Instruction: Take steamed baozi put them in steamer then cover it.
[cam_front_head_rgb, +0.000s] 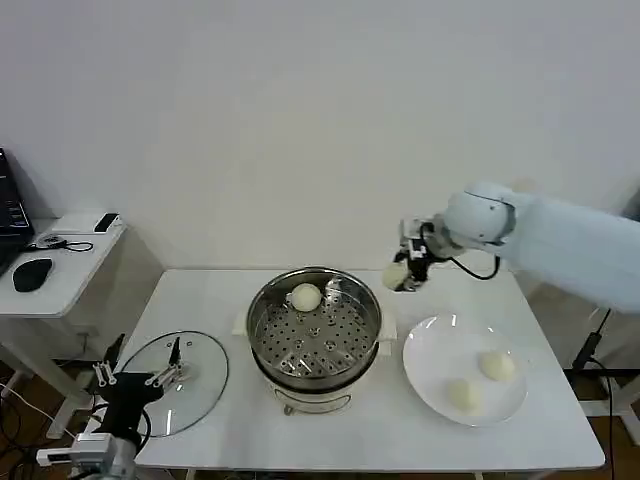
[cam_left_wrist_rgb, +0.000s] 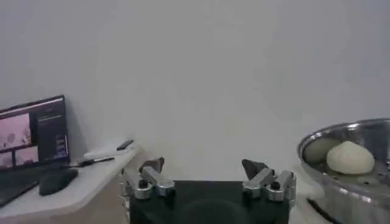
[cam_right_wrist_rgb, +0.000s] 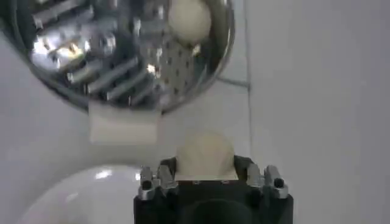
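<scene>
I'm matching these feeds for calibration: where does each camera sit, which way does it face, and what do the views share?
Head view: high on the robot, facing forward and down at the table; both arms show.
Left wrist view: above the table's front left edge, facing the wall; left gripper open.
Right wrist view: looking down past the right gripper holding a baozi.
Shared: the steamer.
</scene>
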